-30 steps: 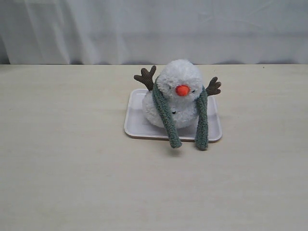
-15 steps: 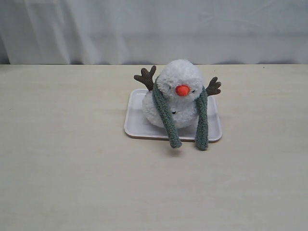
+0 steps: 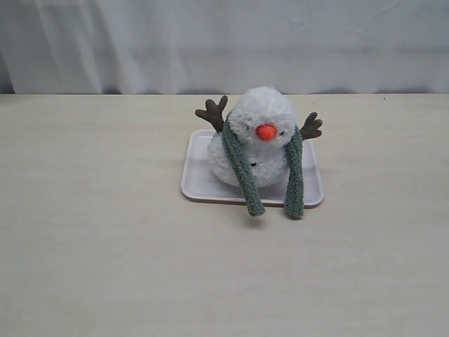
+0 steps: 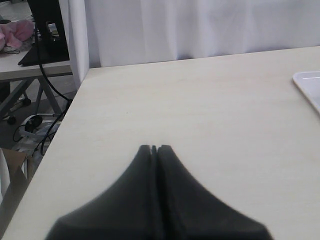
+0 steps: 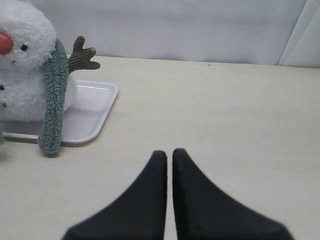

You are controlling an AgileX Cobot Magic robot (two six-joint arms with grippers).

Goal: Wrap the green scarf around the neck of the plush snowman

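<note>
Centrally, in the exterior view, the plush snowman (image 3: 261, 133) sits on a white rectangular tray (image 3: 196, 184) that rests on the pale wooden table (image 3: 105, 246), with a white curtain (image 3: 210, 42) hanging behind. The snowman faces the camera, its head tipped forward and its orange carrot nose (image 3: 265, 131) plainly shown. One brown twig arm (image 3: 212, 112) rises on the left of the view and the other (image 3: 310, 128) on the right. The green scarf (image 3: 242, 168) is draped about the snowman's neck (image 3: 270, 151). Its two strands run down either side of the face, uncrossed and apart, and both rounded ends reach past the tray's front edge. The stretch behind the head is hidden. No arm or gripper appears in this view. In the right wrist view the snowman (image 5: 25, 60), one scarf strand (image 5: 54, 100), a twig arm (image 5: 82, 54) and the tray (image 5: 95, 107) lie well apart from the right gripper (image 5: 169, 152). Its dark jaws are drawn together, with only a thin slit between them, and grip nothing. In the left wrist view the left gripper (image 4: 154, 148) hangs over bare table (image 4: 200, 110), its jaws pressed together and empty. Only a corner of the tray (image 4: 309, 85) shows at the picture's edge, well apart from the gripper.
</note>
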